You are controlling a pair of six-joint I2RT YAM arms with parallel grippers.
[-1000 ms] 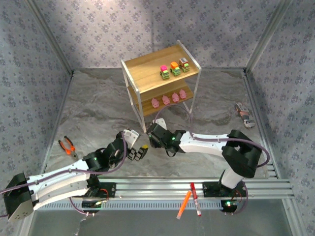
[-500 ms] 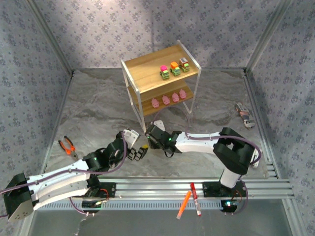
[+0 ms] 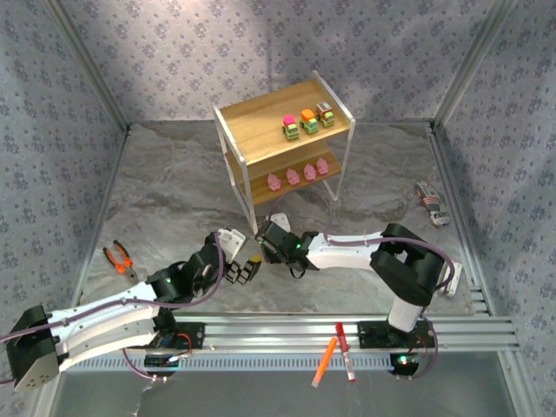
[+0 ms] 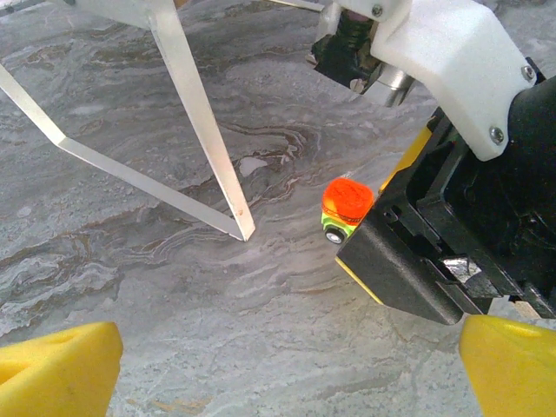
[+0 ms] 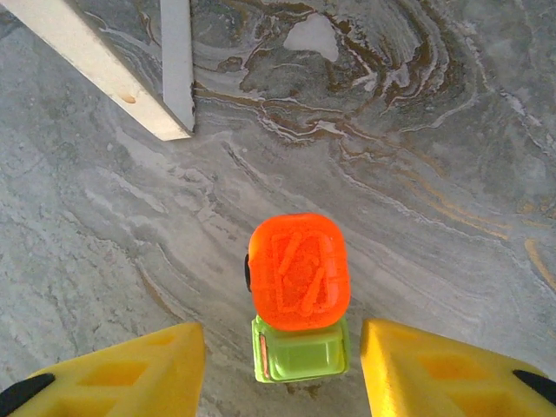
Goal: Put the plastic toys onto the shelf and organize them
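Observation:
A small truck (image 5: 299, 271) with an orange top and a yellow-green cab stands on the grey table. My right gripper (image 5: 282, 365) is open over it, a yellow finger (image 5: 130, 369) on each side with a gap to the toy. From the left wrist view the same truck (image 4: 346, 201) peeks out beside the right gripper's black body (image 4: 452, 217). My left gripper (image 4: 287, 365) is open and holds nothing, just left of the right gripper (image 3: 276, 234). The shelf (image 3: 261, 122) holds three trucks (image 3: 308, 120) on its top board and several pink pigs (image 3: 300, 173) on the lower one.
The shelf's white leg (image 5: 174, 61) touches down just beyond the truck. Orange-handled pliers (image 3: 119, 259) lie at the left. Two marker pens (image 3: 334, 356) rest on the front rail. A small striped object (image 3: 432, 202) lies at the right.
The right arm's elbow has swung to the left. Its gripper has stayed over the truck. The left arm has not moved.

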